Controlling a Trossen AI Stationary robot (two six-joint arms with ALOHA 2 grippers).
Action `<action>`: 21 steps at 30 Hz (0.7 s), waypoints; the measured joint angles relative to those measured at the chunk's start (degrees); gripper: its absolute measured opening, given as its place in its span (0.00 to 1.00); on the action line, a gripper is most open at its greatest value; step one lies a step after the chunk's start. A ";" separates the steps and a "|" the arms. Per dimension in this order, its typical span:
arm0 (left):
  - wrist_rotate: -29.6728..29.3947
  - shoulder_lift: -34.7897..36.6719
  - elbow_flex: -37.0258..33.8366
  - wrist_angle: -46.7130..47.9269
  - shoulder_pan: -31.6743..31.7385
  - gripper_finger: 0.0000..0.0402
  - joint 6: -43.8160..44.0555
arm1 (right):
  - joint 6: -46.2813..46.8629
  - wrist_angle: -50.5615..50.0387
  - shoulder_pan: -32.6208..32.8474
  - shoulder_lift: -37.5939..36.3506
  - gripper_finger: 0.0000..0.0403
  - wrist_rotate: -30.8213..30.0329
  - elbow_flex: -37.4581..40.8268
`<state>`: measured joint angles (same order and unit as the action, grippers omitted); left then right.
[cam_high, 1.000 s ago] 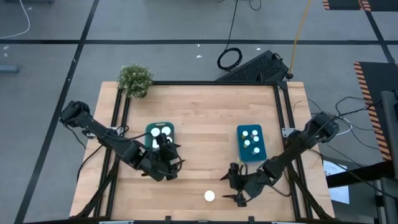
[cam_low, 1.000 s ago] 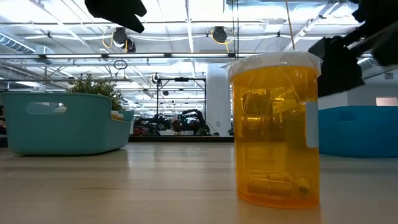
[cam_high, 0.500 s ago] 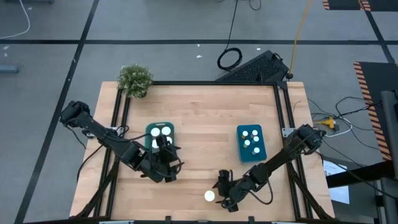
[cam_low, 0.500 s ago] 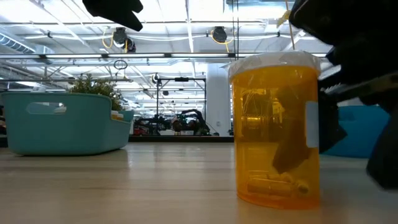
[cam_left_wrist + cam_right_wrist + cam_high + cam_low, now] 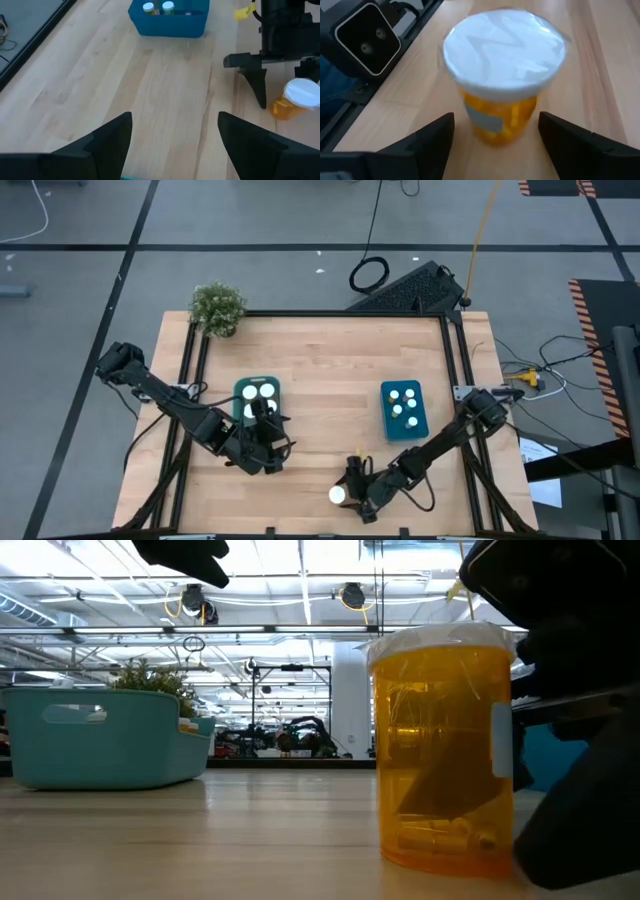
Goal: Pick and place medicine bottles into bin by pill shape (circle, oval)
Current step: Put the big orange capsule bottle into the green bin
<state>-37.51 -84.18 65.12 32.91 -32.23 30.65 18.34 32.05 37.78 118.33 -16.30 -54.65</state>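
Step in hand looks like the pick of the last loose bottle. The amber bottle (image 5: 337,495) with its white cap stands upright on the table (image 5: 320,360) near the front edge, between the two bins and apart from both. The right gripper (image 5: 352,485) is low at the bottle, fingers spread wide; the right wrist view shows the bottle (image 5: 502,75) centred between the two fingers (image 5: 422,145), not yet touched as far as I can tell. The low view shows pills lying at the bottle's bottom (image 5: 445,835); they look elongated, so probably oval, but I can't confirm. The teal bin (image 5: 258,402) on the left and the blue bin (image 5: 403,409) on the right each hold white-capped bottles already. The left gripper (image 5: 268,435) hovers just in front of the teal bin, fingers apart, holding nothing. Next move, my read: ease forward a touch so the pads sit on the body under the cap, close, lift straight up, then carry to the bin matching the pill shape. Which bin is which shape I can't tell.
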 joint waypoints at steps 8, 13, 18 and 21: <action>-0.05 0.00 0.00 -0.01 0.00 0.74 0.00 | -1.44 3.15 -0.06 2.25 0.60 -1.12 -0.04; -0.06 0.00 0.00 -0.08 0.00 0.74 0.00 | -1.79 3.14 -0.24 2.25 0.51 -1.66 -0.04; -0.07 0.00 0.00 -0.12 0.00 0.74 0.07 | -2.38 3.28 -0.35 1.90 0.45 -1.59 0.02; -0.09 0.00 0.00 -0.23 0.00 0.74 0.09 | -2.50 2.90 -0.53 1.23 0.44 -1.28 0.04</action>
<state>-37.60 -84.18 65.12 32.69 -32.23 30.74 15.84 34.95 37.25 119.56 -17.58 -54.61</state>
